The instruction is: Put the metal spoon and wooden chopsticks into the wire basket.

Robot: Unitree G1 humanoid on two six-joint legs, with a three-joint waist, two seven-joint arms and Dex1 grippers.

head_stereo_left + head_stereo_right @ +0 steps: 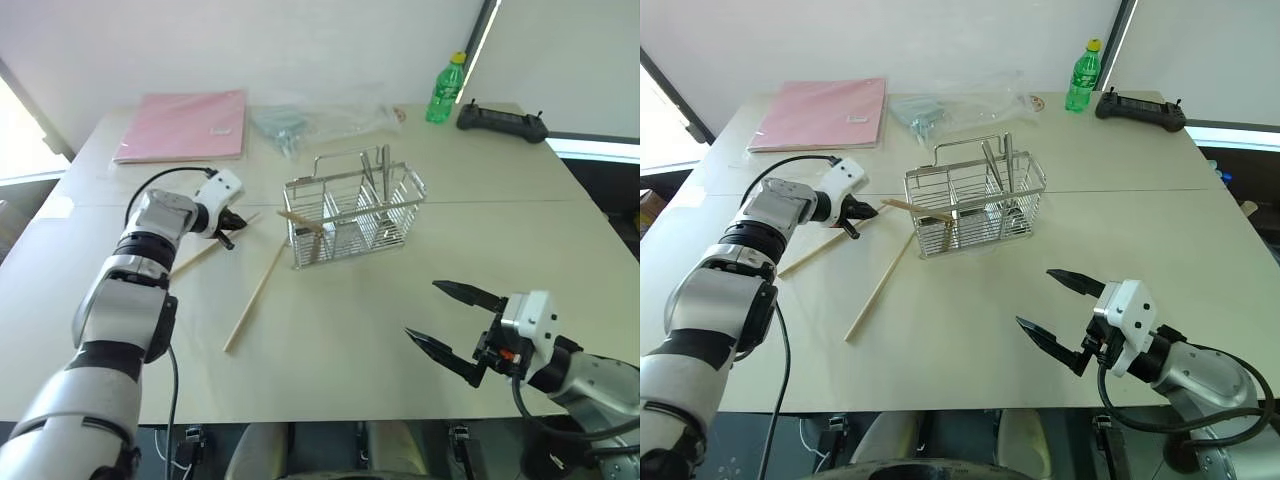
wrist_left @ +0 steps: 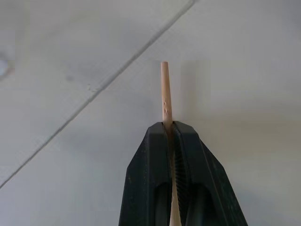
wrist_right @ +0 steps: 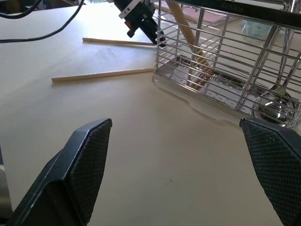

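A pale desk (image 1: pixel 330 350) stands before a white wall, with a window strip at the right. At its far edge lie a pink folder (image 1: pixel 185 125), a clear bag (image 1: pixel 310 118), a green bottle (image 1: pixel 446 88) and a black controller (image 1: pixel 502 122). The basket (image 1: pixel 352 215) stands mid-desk; the spoon (image 1: pixel 383 180) is upright in its right compartment, a short wooden piece (image 1: pixel 300 222) leaning in the left. The left tool (image 1: pixel 232 222) is clamped on one chopstick (image 1: pixel 205 252) just beside the basket; the second chopstick (image 1: pixel 255 295) lies on the desk. The left wrist view shows the stick's tip (image 2: pixel 165 89) protruding past the closed fingers (image 2: pixel 150 179). The right tool (image 1: pixel 450 320) hangs wide open, empty, near the front edge; its wrist view reveals the spoon's bowl (image 3: pixel 275 106) at the basket floor.
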